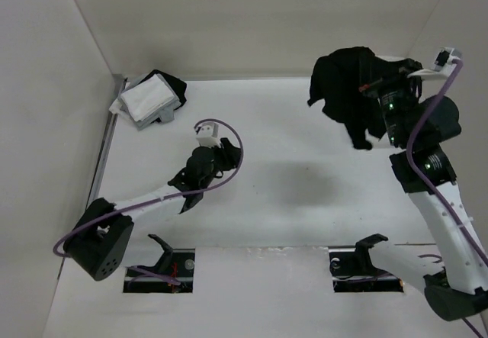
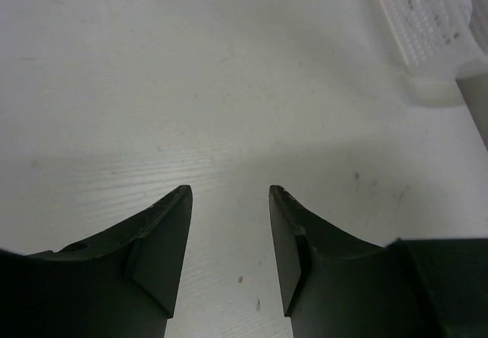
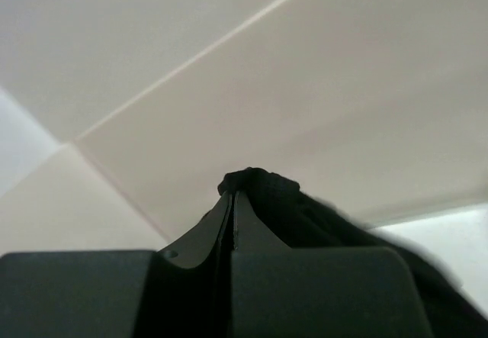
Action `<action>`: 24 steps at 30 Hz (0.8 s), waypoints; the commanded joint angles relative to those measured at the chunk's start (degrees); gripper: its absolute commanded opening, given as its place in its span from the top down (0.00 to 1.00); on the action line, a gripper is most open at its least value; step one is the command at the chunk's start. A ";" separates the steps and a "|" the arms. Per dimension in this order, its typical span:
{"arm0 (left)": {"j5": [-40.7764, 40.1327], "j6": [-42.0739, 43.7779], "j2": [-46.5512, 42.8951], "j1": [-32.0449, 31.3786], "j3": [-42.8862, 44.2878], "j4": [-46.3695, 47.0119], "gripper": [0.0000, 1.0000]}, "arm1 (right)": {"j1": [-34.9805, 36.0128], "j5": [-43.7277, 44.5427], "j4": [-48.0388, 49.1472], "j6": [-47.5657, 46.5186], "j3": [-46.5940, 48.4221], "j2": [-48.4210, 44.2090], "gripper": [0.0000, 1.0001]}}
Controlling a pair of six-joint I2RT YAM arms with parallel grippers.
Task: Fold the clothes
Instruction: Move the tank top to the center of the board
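Note:
The clothes (image 1: 343, 86) are a bunched black top hanging in the air at the back right, clear of the table. My right gripper (image 1: 371, 88) is shut on the top edge of the fabric and is partly hidden by it. In the right wrist view the jaws (image 3: 232, 194) are pressed together, with a fold of the black cloth (image 3: 305, 216) pinched at their tips and draping to the right. My left gripper (image 1: 221, 155) hovers low over the bare white table left of centre. Its fingers (image 2: 229, 193) stand open with nothing between them.
A stack of white and black garments (image 1: 152, 98) lies at the back left corner; a white basket's textured edge (image 2: 427, 17) shows at the top right of the left wrist view. White walls enclose the table (image 1: 290, 185) on three sides. The arm mounts (image 1: 160, 265) sit in cut-outs at the near edge.

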 commanded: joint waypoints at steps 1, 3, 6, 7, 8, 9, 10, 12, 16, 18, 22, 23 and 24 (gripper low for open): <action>-0.20 -5.02 -7.94 5.83 -2.36 0.63 0.57 | 10.18 3.44 -2.27 -2.30 -0.83 -1.99 1.00; 0.06 -7.21 -11.27 9.94 -4.02 -1.03 0.57 | 16.31 4.14 -2.01 -1.51 -2.49 -2.34 0.99; 0.94 -10.11 -14.27 15.40 -5.79 -2.88 0.57 | 19.86 3.36 1.05 3.13 -9.15 1.85 0.97; 1.20 -10.46 -14.45 16.28 -6.05 -3.15 0.57 | 19.60 2.74 2.20 4.46 -10.92 3.70 0.97; 1.55 -10.99 -14.36 17.25 -6.14 -3.67 0.57 | 18.12 1.17 3.86 6.47 -13.12 7.55 0.97; 1.55 -11.26 -14.01 17.60 -6.14 -3.94 0.57 | 17.06 -0.15 5.01 8.15 -14.10 10.29 0.96; 1.64 -11.52 -13.05 17.87 -6.05 -4.20 0.58 | 14.78 -3.04 7.20 11.47 -14.71 17.01 0.95; 1.47 -11.43 -11.12 17.96 -5.27 -4.64 0.59 | 11.16 -5.87 9.15 13.96 -12.00 27.87 0.94; -0.29 -10.21 -9.97 16.12 -3.94 -6.84 0.61 | 4.31 -5.00 7.22 16.25 -3.74 40.28 0.73; -1.87 -8.46 -10.23 13.40 -3.42 -8.50 0.64 | 3.86 -3.25 7.39 15.81 -5.31 38.19 0.60; -5.90 -3.88 -9.01 2.61 -2.10 -13.42 0.70 | 5.44 1.32 8.97 13.09 -17.42 30.10 0.56; -7.05 -3.79 -7.44 -1.77 -1.49 -14.74 0.70 | 6.58 3.24 9.67 13.00 -23.36 27.48 0.70; -7.32 -4.31 -6.11 -4.51 -1.22 -15.10 0.70 | 6.94 3.87 9.85 13.26 -26.29 26.41 0.78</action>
